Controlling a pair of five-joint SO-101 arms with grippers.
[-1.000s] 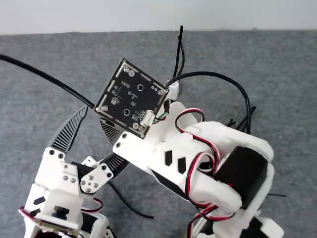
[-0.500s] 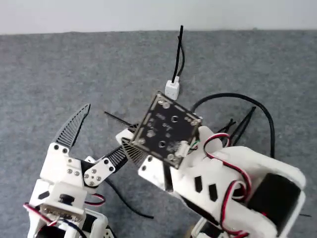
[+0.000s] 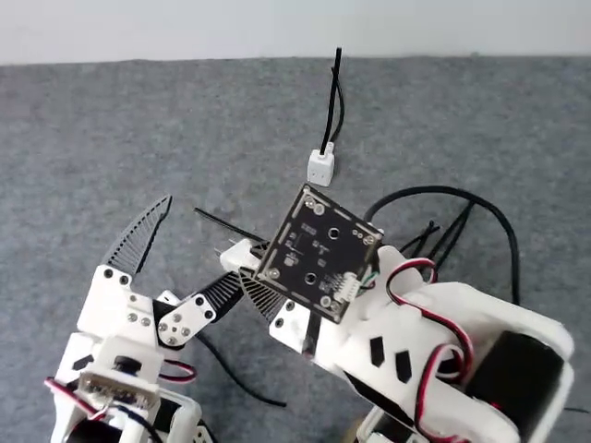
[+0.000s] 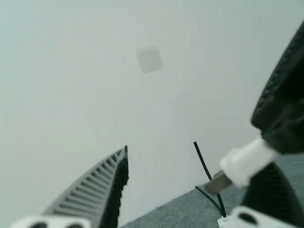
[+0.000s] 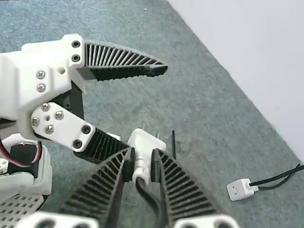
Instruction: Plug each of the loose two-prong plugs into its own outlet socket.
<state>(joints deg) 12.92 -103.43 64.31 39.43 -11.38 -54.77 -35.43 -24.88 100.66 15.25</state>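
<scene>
While right jaws pinch white plug [image 5: 142, 145], left jaws spread wide beside it.

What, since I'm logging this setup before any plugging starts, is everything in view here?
plug: one, white, two-prong, held in the right gripper
outlet socket: one, white, on the mat towards the wall, on a black cable, apart from the plug
cables: several, black, looping over the mat by the right arm
mat: one, grey, covering the table
wall: one, white, behind the table
left gripper: one, white with black ribbed fingers, open, one finger close to the plug
right gripper: one, white with black ribbed fingers, shut on the plug
camera board: one, black, square, on the right arm's wrist
</scene>
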